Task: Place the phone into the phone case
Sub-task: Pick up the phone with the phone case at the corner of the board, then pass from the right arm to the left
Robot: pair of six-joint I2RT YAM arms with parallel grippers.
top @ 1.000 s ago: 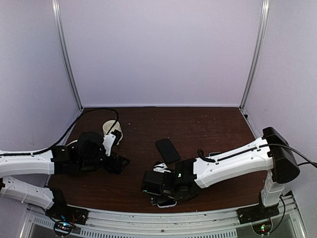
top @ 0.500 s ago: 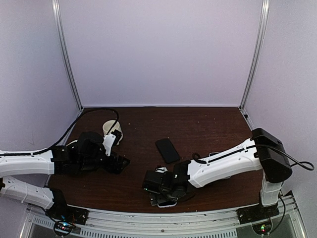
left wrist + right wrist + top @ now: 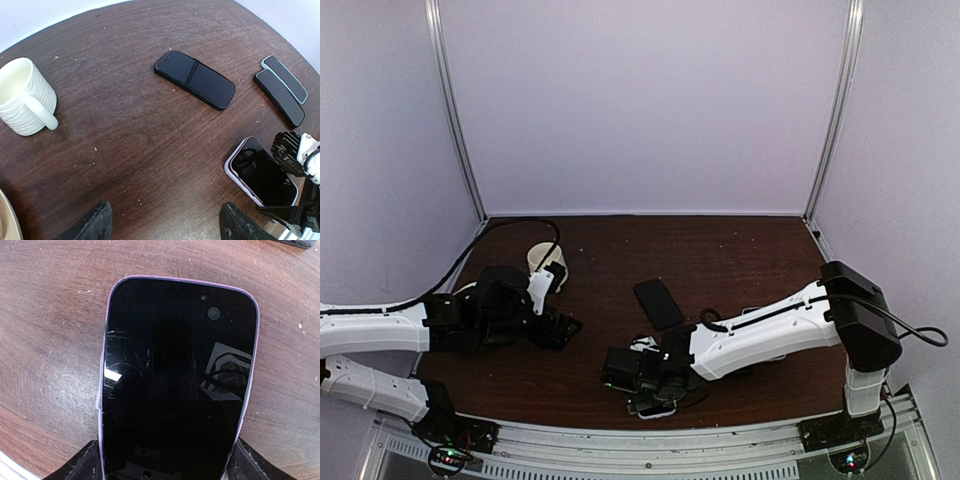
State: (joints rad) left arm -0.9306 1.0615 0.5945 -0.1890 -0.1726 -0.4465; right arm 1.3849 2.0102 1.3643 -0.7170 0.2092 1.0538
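My right end effector (image 3: 162, 457) straddles the lilac-edged phone (image 3: 175, 375), which lies flat on the worktop (image 3: 50, 315). Pinching or just beside it? I cannot tell. What I take for the black case (image 3: 195, 80) lies apart, so lifting and fitting all remain.

Dark wood table (image 3: 125, 140) with white mug (image 3: 22, 95), black phone case (image 3: 195, 79), lilac-edged phone (image 3: 260, 172), two black strips (image 3: 279, 97).

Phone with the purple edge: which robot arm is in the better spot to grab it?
Right. The right gripper is low over the phone, one finger at each long edge. The left gripper is open above the table, away from the phone and the black case.
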